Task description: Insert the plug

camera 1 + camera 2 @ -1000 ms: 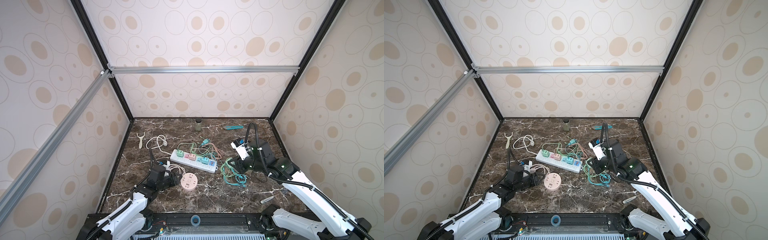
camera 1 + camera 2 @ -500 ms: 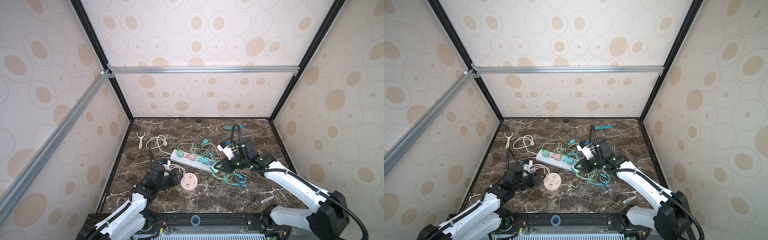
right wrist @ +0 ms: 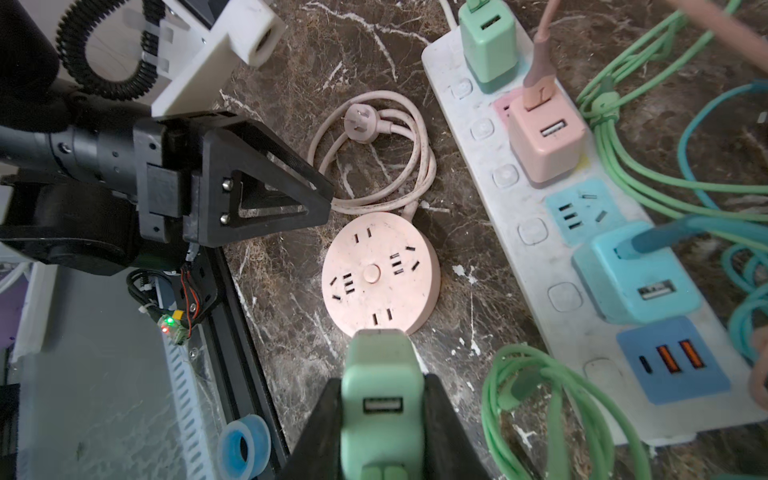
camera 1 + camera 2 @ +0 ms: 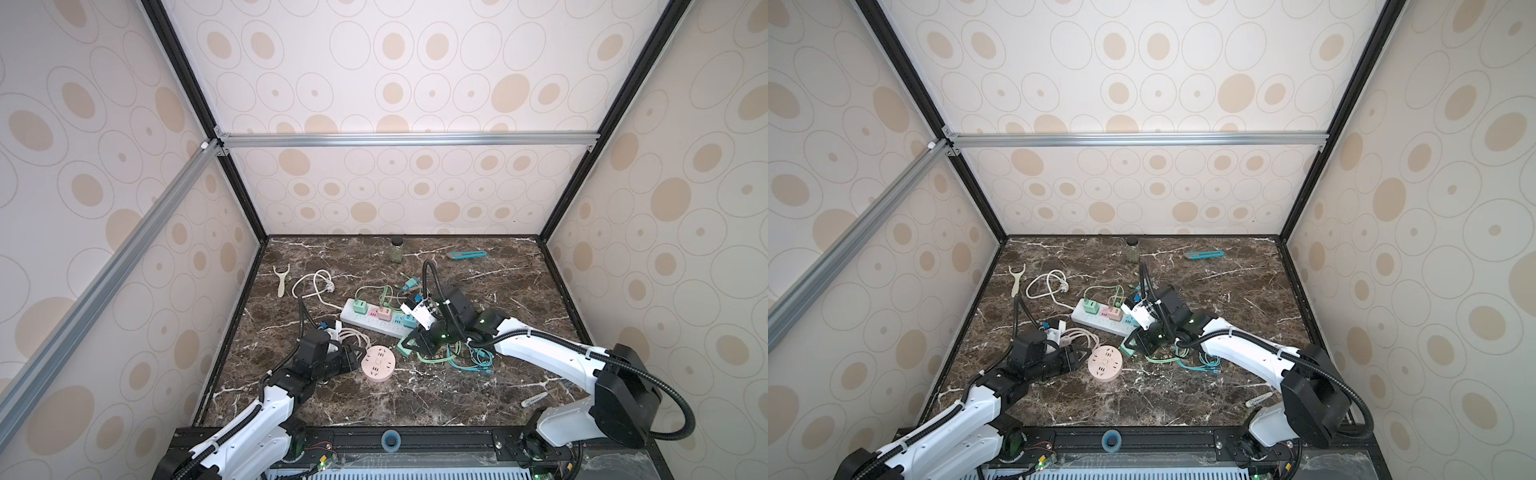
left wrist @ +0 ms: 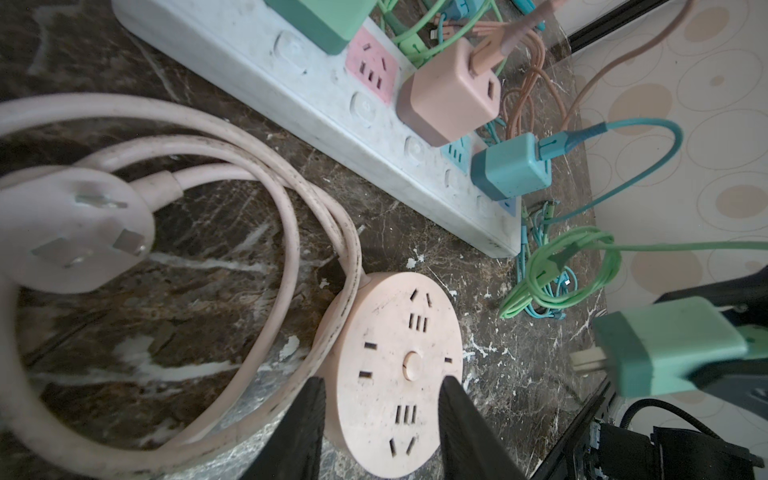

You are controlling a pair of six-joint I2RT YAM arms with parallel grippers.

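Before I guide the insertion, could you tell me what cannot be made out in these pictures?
Plug prongs: hidden behind its own body in the right wrist view; blurred in the left wrist view.
Round socket slots: too small in both top views.
Strip far end: cut off by the left wrist view's edge.
Pale item by the right arm's base: too small to identify in both top views.

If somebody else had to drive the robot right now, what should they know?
Right end effector: shut on the green plug, held beside the round pink socket.
Left end effector: open, close to that socket, not gripping it.
Done: plug picked up.
To do: push its prongs into a socket, probably the round one; not in yet.
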